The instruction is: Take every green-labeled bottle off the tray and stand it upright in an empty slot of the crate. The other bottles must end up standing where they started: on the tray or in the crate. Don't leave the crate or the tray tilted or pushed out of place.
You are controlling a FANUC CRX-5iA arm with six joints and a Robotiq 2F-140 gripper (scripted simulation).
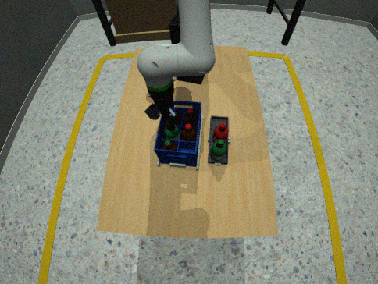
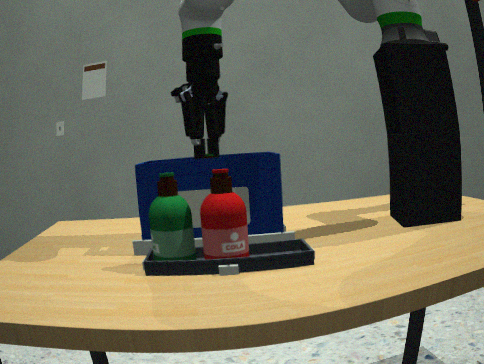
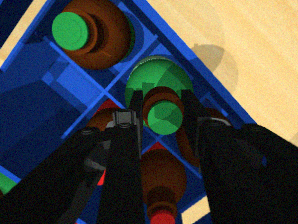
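Note:
My gripper (image 3: 162, 104) is shut on the neck of a green-labeled bottle (image 3: 159, 92) that stands in a slot on the left side of the blue crate (image 1: 180, 130). From the side, the fingers (image 2: 206, 147) reach down to the crate's top edge (image 2: 210, 192). The crate also holds another green-capped bottle (image 3: 90, 35) and red-capped bottles (image 1: 188, 132). On the dark tray right of the crate stand one green-labeled bottle (image 2: 171, 222) and one red cola bottle (image 2: 224, 218), both upright.
The robot's black base column (image 2: 425, 130) stands at the back of the wooden table. A yellow line (image 1: 312, 129) marks the floor around the table. The crate's front right slot (image 1: 188, 147) looks empty.

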